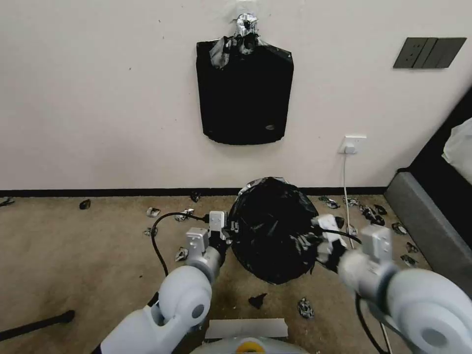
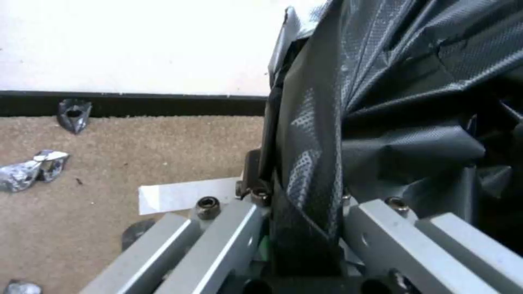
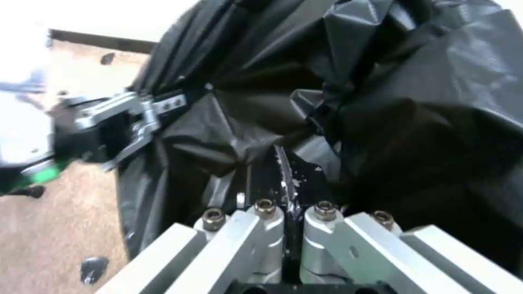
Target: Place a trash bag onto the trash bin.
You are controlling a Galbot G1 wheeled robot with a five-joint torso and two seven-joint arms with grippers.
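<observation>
The glossy black trash bag (image 1: 273,231) sits spread wide over the trash bin, on the carpet near the wall. My left gripper (image 1: 230,229) is shut on its left edge; in the left wrist view a fold of the bag (image 2: 381,102) runs down between the closed fingers of the left gripper (image 2: 297,196). My right gripper (image 1: 318,232) is shut over the bag, and the right wrist view shows its bare fingertips closed together, with the bag (image 3: 381,102) beyond them and the left gripper (image 3: 166,104) farther off. The trash bin is hidden under the bag.
A flat black bag pack (image 1: 244,93) hangs on the wall above. Small black and silvery scraps (image 1: 183,253) litter the carpet. A wall socket (image 1: 352,144) with a white cable is at the right, beside dark grey furniture (image 1: 432,231). A black bar (image 1: 34,324) lies at the lower left.
</observation>
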